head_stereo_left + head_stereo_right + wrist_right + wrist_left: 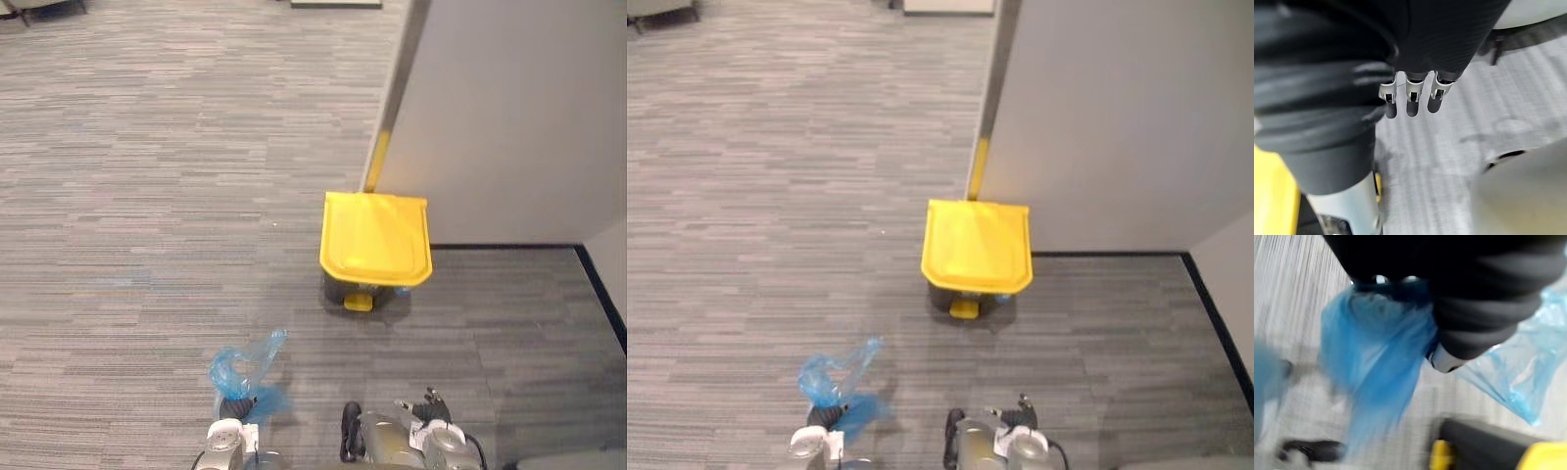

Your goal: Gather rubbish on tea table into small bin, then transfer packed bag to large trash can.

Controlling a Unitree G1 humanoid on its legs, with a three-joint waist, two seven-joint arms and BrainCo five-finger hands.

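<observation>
Packed bag in hand, short of the yellow-lidded can

Grey striped carpet point(147, 196) covers the floor, and a pale partition wall point(509, 117) stands at the far right with a black skirting strip point(509, 246) along its foot. The large trash can point(375, 238) sits on the carpet against that wall, just below a yellow strip point(377, 162) on the wall's corner edge. Its yellow lid lies flat and closed, and 1 small yellow pedal point(359, 302) pokes out at the near side of its dark base.

The blue bag point(245, 367) is nearer the robot than the can and off to the can's left, well apart from it and off the carpet. The left hand point(235, 406) holds it: the fingers are curled into the bunched plastic, and loose ends of the thin blue film stick up above the dark ribbed cover. In the left wrist view the film drapes on both sides of the cover, with a corner of the can's yellow lid beyond it.

The right hand point(1407, 93) hangs nearer the robot than the can, a little to the can's right. Its fingers are straight and relaxed, pointing at the carpet and holding nothing
</observation>
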